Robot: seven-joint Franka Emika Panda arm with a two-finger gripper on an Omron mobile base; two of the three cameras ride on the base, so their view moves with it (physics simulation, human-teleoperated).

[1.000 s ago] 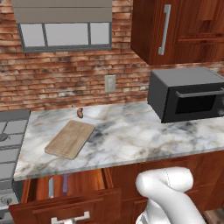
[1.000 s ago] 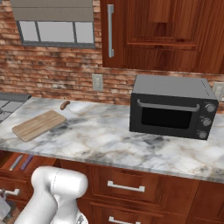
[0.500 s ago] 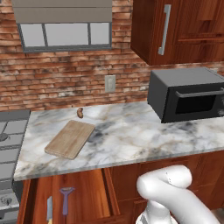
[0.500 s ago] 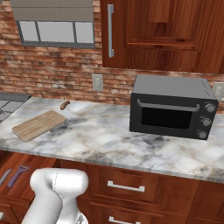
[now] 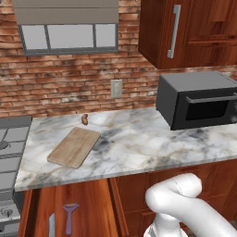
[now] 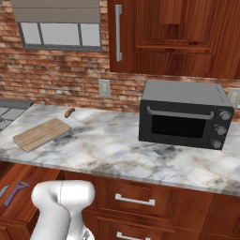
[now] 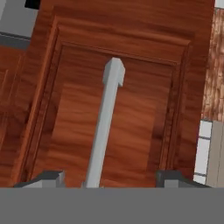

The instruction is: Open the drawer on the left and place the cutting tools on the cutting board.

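Since a second ago the wide reddish-brown wooden drawer point(image 5: 69, 208) has slid further out from under the desk at the near left, baring more of its floor and the tools in it; nothing on the desk has shifted.

The grey-veined white marble desk point(image 5: 139, 139) runs left to right below the red brick wall point(image 5: 69, 88). A dark grey boxy microwave oven point(image 6: 183, 115) stands on its right part, under the tall reddish wooden cabinet doors point(image 6: 168, 33). The white robot arm point(image 5: 185, 208) rises in front of the desk.

In the hand view the drawer's wooden front panel lies close ahead, and its silver bar handle point(image 7: 105, 127) runs between the two dark fingers point(image 7: 46, 178). The fingers stand wide apart, one on each side of the bar, and hold nothing.

The light tan rectangular wooden cutting board point(image 5: 74, 146) lies flat on the left part of the desk, set at an angle, with nothing on it. A small brown sausage-shaped item point(image 5: 84, 119) lies just beyond its far corner, near the wall.

Inside the open drawer the all-purple peeler-like tool point(image 5: 70, 216) lies flat, and a slim grey knife blade point(image 5: 52, 226) lies just to its left; the knife's handle is cut off by the picture's edge.
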